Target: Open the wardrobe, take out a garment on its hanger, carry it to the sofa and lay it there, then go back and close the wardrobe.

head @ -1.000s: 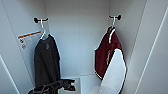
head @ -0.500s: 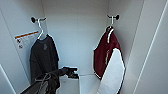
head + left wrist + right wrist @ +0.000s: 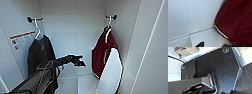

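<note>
The white wardrobe (image 3: 75, 32) stood open; the maroon-red varsity jacket with white sleeves (image 3: 105, 53) hung at its right wall. The left claw (image 3: 79, 61), released, needed to reach its thin white hanger (image 3: 109, 22).

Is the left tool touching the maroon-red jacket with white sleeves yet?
Apart. In the head view, the left tool sits mid-wardrobe with white back wall visible between it and the maroon-red jacket.
</note>
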`<state>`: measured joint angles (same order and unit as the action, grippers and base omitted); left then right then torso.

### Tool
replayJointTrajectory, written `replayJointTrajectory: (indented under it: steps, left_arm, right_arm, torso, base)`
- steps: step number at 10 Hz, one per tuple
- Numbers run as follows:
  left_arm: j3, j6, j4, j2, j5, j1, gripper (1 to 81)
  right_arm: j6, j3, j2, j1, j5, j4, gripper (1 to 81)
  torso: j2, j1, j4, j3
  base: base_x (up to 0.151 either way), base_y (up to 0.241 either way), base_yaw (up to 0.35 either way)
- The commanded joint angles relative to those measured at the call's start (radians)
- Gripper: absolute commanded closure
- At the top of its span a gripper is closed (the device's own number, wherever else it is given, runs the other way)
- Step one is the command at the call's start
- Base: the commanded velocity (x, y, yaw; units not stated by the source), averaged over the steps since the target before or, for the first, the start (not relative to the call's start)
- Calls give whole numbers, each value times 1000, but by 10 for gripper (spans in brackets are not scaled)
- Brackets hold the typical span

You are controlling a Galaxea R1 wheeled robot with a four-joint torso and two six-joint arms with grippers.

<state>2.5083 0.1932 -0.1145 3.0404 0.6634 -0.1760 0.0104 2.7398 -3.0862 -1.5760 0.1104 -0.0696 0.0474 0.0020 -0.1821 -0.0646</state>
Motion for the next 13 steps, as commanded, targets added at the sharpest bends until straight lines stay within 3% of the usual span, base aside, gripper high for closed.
replayJointTrajectory:
  steps: [1, 2, 3, 4, 5, 6, 9, 13]
  left_arm:
    - [-16, 8, -76, 48, 19, 246, 10]
    - [-16, 8, -105, 49, 16, 270, 10]
    - [-16, 6, -138, 48, 16, 298, 10]
    - [-16, 8, -168, 48, 16, 331, 10]
    - [-14, 8, -200, 48, 16, 368, 10]
    - [-14, 8, -240, 48, 16, 407, 10]
    - [-12, 6, -422, 23, -19, 485, 10]
    - [-16, 6, -579, 15, -102, 548, 10]
  right_arm:
    - [-1, -8, -8, 40, -52, -6, 10]
    - [-1, -8, -8, 40, -52, -6, 10]
    - [-1, -8, -8, 41, -52, -6, 10]
    - [-1, -8, -10, 43, -52, -6, 10]
    - [-1, -8, -12, 43, -52, -4, 10]
    - [-1, -8, -12, 43, -52, -4, 10]
    - [-1, -8, -13, 41, -52, -6, 10]
    - [-1, -8, -15, 40, -52, -6, 10]
  torso:
    - [0, 0, -90, 0]
    - [0, 0, -122, 0]
    - [0, 0, -135, 0]
    - [0, 0, -98, 0]
    - [0, 0, -123, 0]
    - [0, 0, -135, 0]
    - [0, 0, -135, 0]
    - [0, 0, -135, 0]
  base:
    - [0, 0, 0]
    - [0, 0, 0]
    - [0, 0, 0]
    - [0, 0, 0]
    - [0, 0, 0]
    - [0, 0, 0]
    - [0, 0, 0]
    - [0, 0, 0]
